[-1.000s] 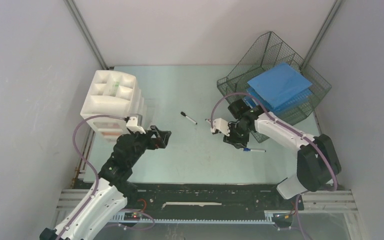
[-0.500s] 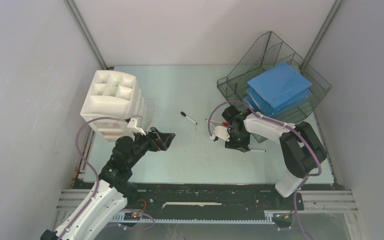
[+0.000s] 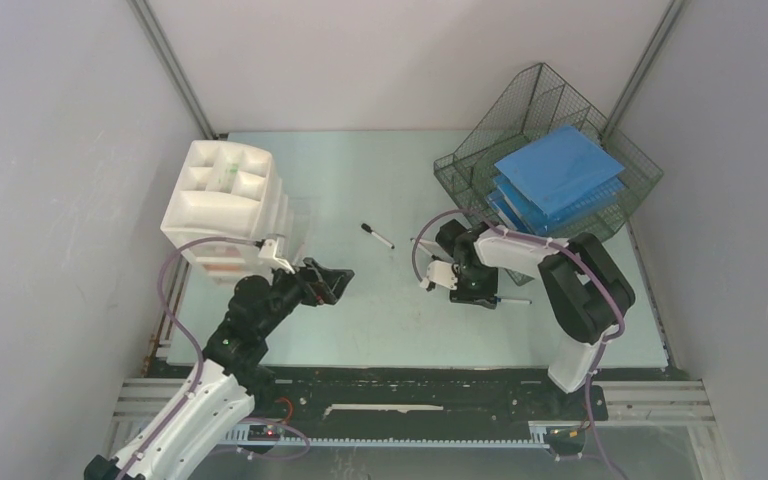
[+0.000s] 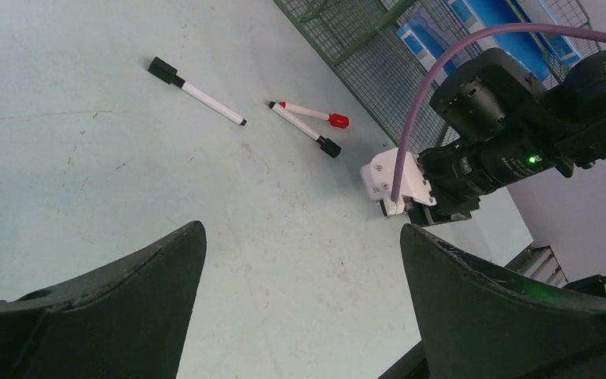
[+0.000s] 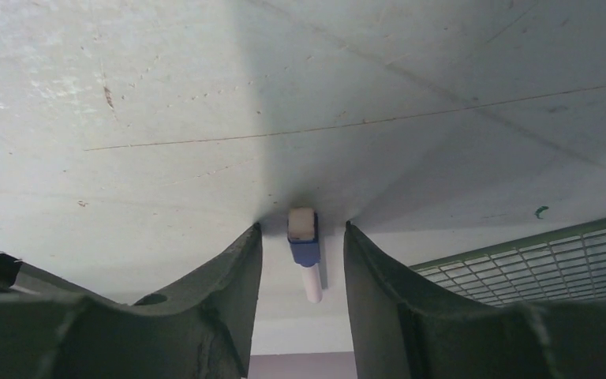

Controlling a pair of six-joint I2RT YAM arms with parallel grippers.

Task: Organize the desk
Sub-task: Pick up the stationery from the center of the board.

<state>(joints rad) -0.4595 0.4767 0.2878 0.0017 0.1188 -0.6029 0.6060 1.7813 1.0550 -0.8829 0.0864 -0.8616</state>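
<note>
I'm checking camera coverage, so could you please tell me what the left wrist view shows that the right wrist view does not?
Left wrist only: a lone black-capped marker, a second black-capped marker beside a red-capped marker, and the right arm. Right wrist only: a blue-capped marker lying between the fingers of the right pincer. Both: the desk and the wire tray.

The tabletop [image 3: 360, 180] is a flat, pale mint-green rectangle lying level. Grey walls [image 3: 380, 60] stand at its far, left and right edges, and a black rail [image 3: 410, 385] runs along its near edge. Fine scratches and small scuffs mark its surface.
</note>
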